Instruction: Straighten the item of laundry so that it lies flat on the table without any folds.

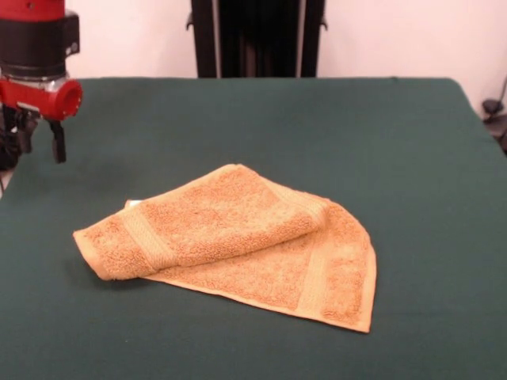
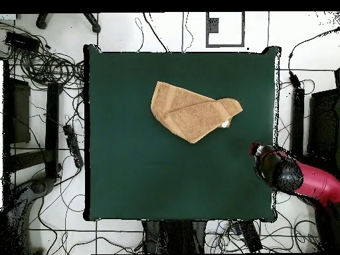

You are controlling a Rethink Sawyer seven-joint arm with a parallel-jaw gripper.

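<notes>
- While the pincer [image 1: 57,141] hangs empty at the table's [image 1: 253,111] edge, well apart from the washcloth [image 1: 238,245], it is spread wide open.
- Toward mid-table the washcloth lies folded over itself, its upper flap ending in a rolled corner on the pincer's side.
- Judged soft, light and limp, it should drag and drape; that rolled corner looks the best hold for peeling the flap back.

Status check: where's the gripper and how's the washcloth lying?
Gripper off at the table edge, clear of the cloth, holding nothing. Washcloth folded over itself, not flat. Nothing in the way.
</notes>
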